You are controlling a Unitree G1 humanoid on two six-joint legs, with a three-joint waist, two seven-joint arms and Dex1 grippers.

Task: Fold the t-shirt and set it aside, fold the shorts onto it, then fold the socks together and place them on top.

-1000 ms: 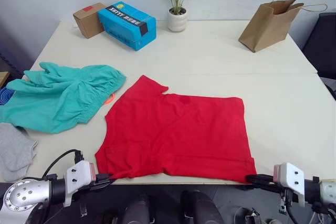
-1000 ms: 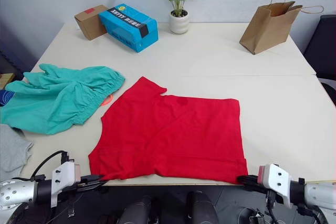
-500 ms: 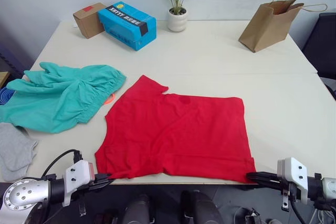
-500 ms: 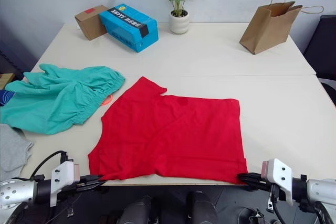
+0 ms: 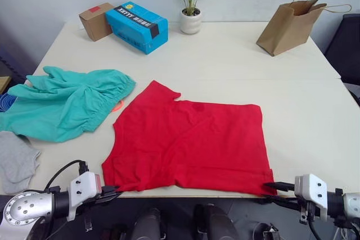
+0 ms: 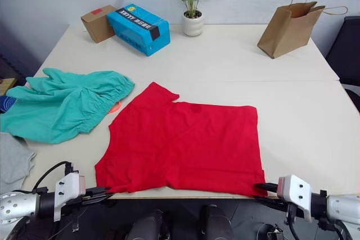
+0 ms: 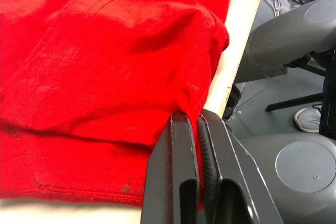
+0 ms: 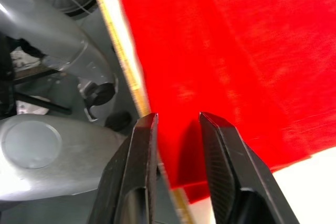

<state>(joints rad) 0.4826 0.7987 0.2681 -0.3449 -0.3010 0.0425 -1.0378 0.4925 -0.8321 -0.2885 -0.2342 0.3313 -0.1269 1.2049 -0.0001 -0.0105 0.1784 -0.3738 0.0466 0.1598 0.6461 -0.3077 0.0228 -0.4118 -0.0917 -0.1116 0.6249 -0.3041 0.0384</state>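
Plain bright red cotton t-shirt (image 5: 188, 141) spread on table; near-left corner pinched in left gripper (image 7: 197, 121), jaws pressed together. Right gripper (image 8: 177, 124) jaws spread astride near-right hem. No writing legible nearby.

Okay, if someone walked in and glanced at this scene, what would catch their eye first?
Most likely the t-shirt, bright red and spread flat at the near edge of the table. The left gripper is shut on its near left corner, while the right gripper sits open around the near right corner. Left of the shirt lie the rumpled teal shorts.
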